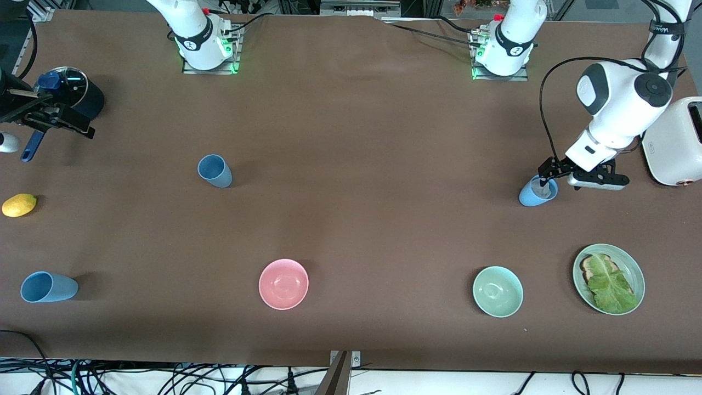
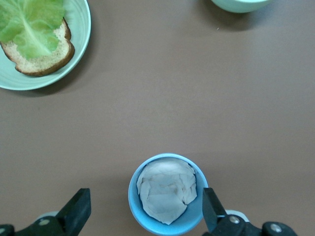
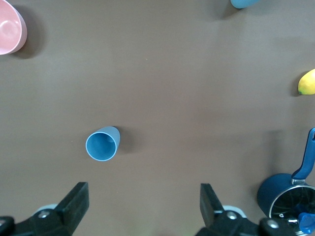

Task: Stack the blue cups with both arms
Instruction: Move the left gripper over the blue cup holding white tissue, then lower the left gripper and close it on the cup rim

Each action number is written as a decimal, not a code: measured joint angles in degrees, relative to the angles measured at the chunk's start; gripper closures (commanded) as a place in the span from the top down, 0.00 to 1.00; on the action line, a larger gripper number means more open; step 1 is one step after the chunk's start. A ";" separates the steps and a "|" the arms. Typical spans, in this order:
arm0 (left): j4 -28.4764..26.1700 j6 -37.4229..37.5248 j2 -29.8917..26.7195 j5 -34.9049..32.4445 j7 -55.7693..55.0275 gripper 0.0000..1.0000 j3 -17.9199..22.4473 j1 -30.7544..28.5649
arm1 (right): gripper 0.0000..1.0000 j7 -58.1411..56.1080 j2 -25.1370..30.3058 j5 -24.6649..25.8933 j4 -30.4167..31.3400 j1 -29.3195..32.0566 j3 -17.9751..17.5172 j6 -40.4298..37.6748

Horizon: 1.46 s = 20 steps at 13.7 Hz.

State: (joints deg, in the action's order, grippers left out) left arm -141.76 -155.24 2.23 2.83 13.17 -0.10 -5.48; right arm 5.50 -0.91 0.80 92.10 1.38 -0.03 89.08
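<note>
Left gripper (image 1: 544, 184): jaws wide apart, holding nothing, right above the light blue cup (image 1: 536, 193) near the left arm's end of the surface (image 1: 351, 219); something grey sits in it
Right gripper (image 1: 52, 118): jaws wide apart, by the dark pot (image 1: 74, 93)
Slate cup (image 1: 214, 170): upright
Third blue cup (image 1: 48, 287): near the front corner at the right arm's end

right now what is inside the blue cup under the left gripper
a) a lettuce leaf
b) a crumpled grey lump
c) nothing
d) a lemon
b: the left wrist view looks straight down into the cup between the open left gripper's fingers, and a crumpled grey lump fills it; the lettuce lies on bread on the plate.
</note>
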 measured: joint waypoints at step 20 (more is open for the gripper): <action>-4.14 -15.78 7.45 0.00 4.15 0.30 -0.02 -1.52 | 1.00 0.00 0.00 0.00 0.00 0.00 0.01 -0.06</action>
State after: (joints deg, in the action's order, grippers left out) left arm -145.89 -171.01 9.68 2.83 17.32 -0.13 -7.00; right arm 5.50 -0.91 0.80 92.10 1.38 -0.02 89.02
